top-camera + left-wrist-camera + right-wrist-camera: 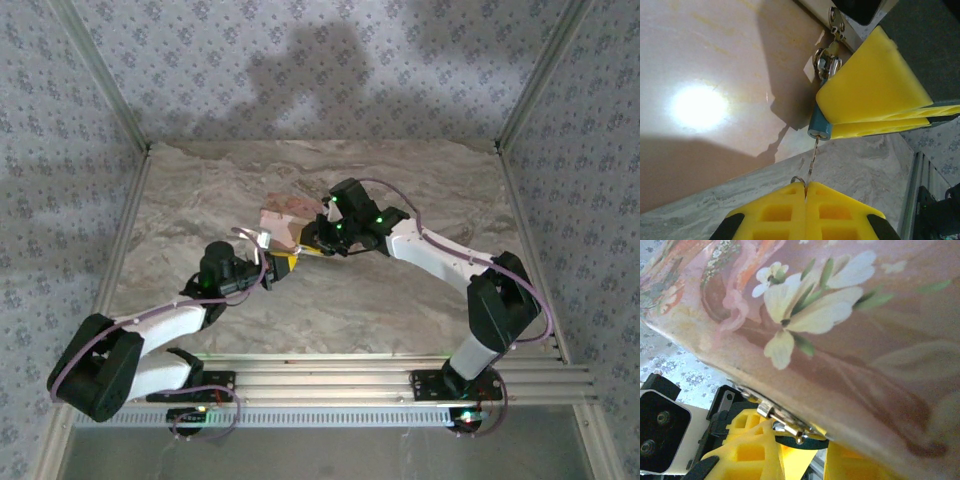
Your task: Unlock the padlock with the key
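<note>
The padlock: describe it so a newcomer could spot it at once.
Start at the large pink floral box at mid-table and go to its metal clasp. Beside it, pinched between the right arm's yellow fingers, sits the padlock: tiny, with a silvery shackle, the only teal thing.

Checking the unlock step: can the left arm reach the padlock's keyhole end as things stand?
Likely yes. The left gripper, shut on the key, faces the lower end of the padlock with the key's tip meeting it, nothing between. The right gripper clamps the padlock from the side, leaving that end bare.
</note>
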### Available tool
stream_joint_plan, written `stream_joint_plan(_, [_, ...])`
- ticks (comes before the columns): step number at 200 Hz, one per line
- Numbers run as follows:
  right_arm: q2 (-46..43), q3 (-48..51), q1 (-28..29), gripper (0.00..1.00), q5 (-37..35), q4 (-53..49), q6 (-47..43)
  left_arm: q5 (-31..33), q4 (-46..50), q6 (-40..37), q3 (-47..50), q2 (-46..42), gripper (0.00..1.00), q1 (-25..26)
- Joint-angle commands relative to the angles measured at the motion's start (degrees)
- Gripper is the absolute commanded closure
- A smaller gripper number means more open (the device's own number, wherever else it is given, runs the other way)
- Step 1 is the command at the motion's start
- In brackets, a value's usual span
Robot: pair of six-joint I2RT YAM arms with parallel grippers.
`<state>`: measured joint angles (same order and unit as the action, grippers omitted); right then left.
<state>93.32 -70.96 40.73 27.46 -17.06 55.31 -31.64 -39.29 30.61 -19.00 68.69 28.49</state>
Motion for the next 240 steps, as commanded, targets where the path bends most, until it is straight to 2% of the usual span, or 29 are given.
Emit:
stream_joint_plan(1, [-0.15,-0.76,0.82,1.0,1.78,3.34,0.05,0.67,-7.28,2.71,-1.17,0.69,1.0,-0.22])
stream_joint_plan(62, [0.64,-0.76,1.28,1.0,2.32,3.36,-0.39,-1.61,-8.62,3.93,-2.66,1.7,1.0,0.03])
stream_joint_plan(123, [0.96,-1.07,1.37,1.0,4.17,1.18,-3.14,-2.64,-3.69,1.42,-4.14,0.53,1.0,-0.73])
stream_joint_plan(172, [2.16,-0.87,2.16,1.0,5.87,1.85,-3.67,-5.68,-9.68,5.05,-5.78,5.68,1.0,-0.81])
stream_joint_plan(199, [2.87,-0.09,2.17,1.0,5.03,1.62,-3.85,-4.66,-8.42,2.98,-5.26,6.2,1.0,-0.74])
stream_joint_plan(240, [4.37,4.8,3.36,1.0,1.45,4.24,-3.17,0.82,-5.92,-2.3,-0.12,5.85,1.0,1.45])
